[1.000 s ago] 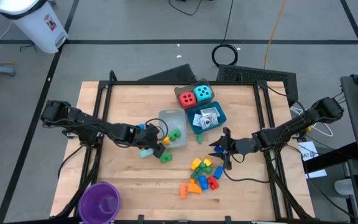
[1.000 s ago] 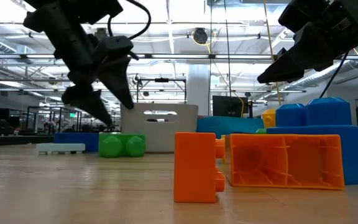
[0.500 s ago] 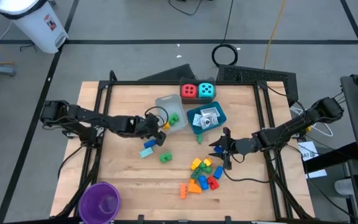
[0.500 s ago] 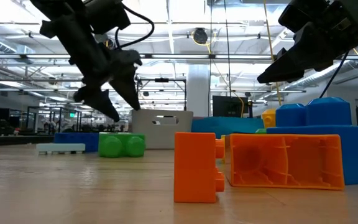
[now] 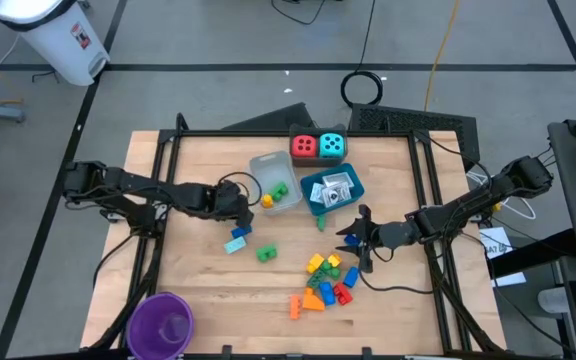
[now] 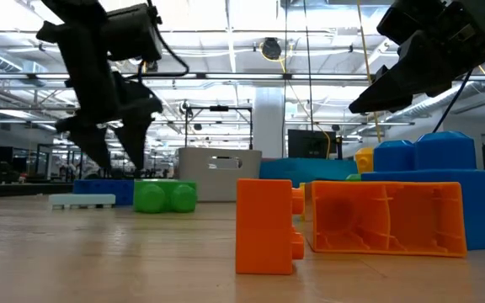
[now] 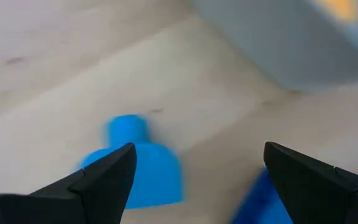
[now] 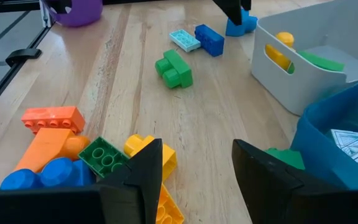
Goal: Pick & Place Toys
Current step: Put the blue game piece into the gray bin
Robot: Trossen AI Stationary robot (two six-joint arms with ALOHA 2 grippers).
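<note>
Item: small bright-blue plastic brick (image 7: 143, 163), lying loose on the wooden desk (image 5: 208, 300) just outside the pale grey rectangular tray (image 5: 280, 180).

Left hand (image 5: 239, 209): fingers spread, holding nothing, poised to one side of the brick, which sits at and behind the left fingertip in the wrist view. Nearer arm by far.

Right hand (image 5: 353, 240): half-parted, empty, hovering well apart, beside the mixed pile of coloured bricks (image 5: 326, 280).

Judgement: a sideways shift is needed before descent.

Left gripper (image 5: 245, 212) low over the table, fingers spread empty, right gripper (image 5: 353, 243) hovering, half-open
</note>
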